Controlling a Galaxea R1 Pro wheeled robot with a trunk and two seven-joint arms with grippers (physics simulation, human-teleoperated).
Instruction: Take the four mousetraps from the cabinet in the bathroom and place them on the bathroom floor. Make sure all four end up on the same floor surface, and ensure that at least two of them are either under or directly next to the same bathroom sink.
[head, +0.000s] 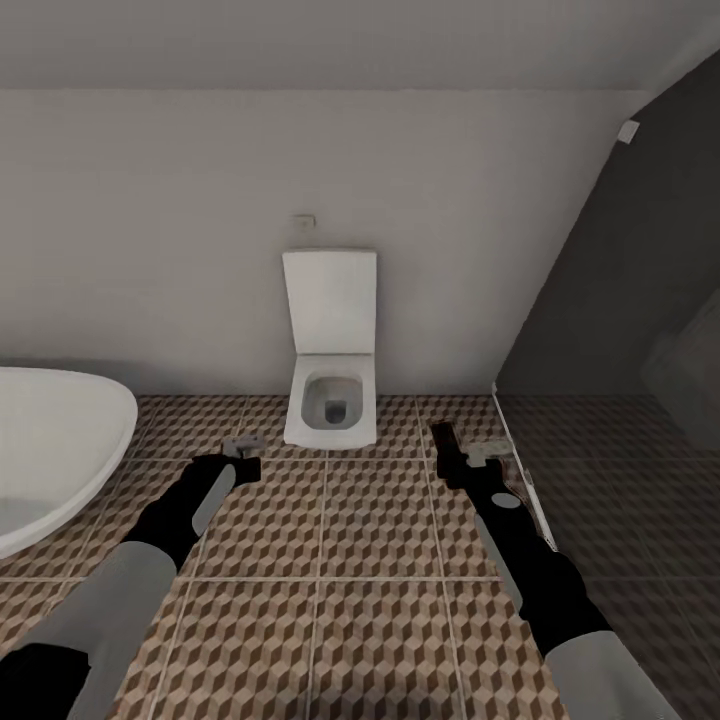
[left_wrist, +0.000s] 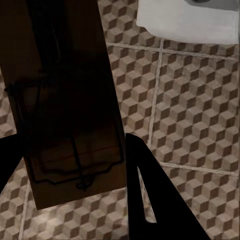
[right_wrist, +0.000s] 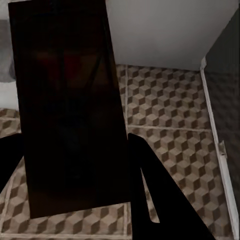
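Observation:
My left gripper (head: 241, 462) is shut on a mousetrap (left_wrist: 65, 100), a tan board with dark wire parts and a thin red line, held over the cube-patterned bathroom floor (head: 380, 560). Two black fingers press the board's side edges. My right gripper (head: 447, 452) is shut on a second mousetrap (right_wrist: 70, 110), whose dark, shadowed face hides its wire parts. Both hang above the tiles in front of the toilet. The cabinet and the sink are out of view.
A white toilet (head: 330, 390) with its lid up stands against the far wall, between the two grippers. A white oval bathtub (head: 50, 450) juts in at the left. A dark wall panel (head: 620, 300) with a white floor strip (head: 520, 470) bounds the right.

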